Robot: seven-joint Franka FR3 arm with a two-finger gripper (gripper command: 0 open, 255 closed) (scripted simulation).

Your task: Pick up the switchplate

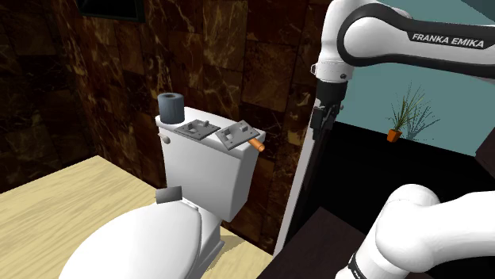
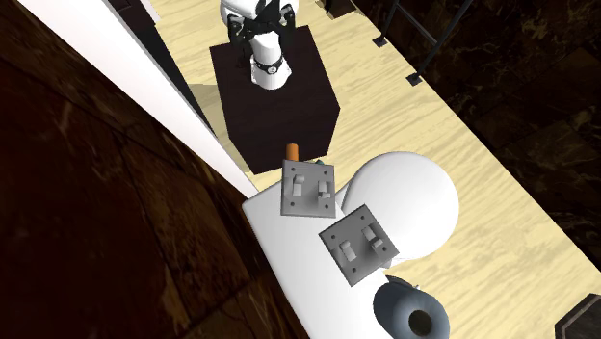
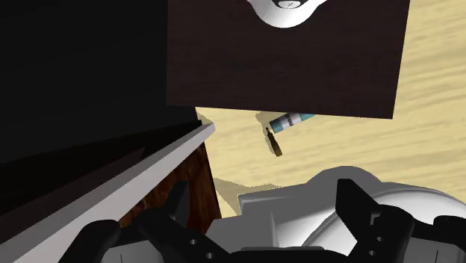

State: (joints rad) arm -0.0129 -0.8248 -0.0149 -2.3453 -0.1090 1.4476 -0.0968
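Two grey switchplates lie flat on the white toilet tank lid (image 1: 208, 143). One switchplate (image 1: 198, 128) (image 2: 358, 243) sits near a dark grey roll (image 1: 170, 105) (image 2: 414, 313). The other switchplate (image 1: 237, 134) (image 2: 308, 189) lies beside a small orange item (image 1: 256, 144) (image 2: 293, 152). My arm (image 1: 373, 36) is raised at the shoulder view's upper right, well away from the tank. In the wrist view my gripper (image 3: 266, 205) is open, its black fingers (image 3: 179, 205) wide apart with nothing between them, looking down at the floor and stand.
The toilet bowl with its shut white lid (image 1: 151, 238) (image 2: 405, 197) stands in front of the tank. A white wall edge (image 1: 297, 182) (image 3: 134, 187) runs between tank and dark stand (image 2: 274, 91) (image 3: 284, 60). A small bottle (image 3: 287, 121) lies on the wooden floor.
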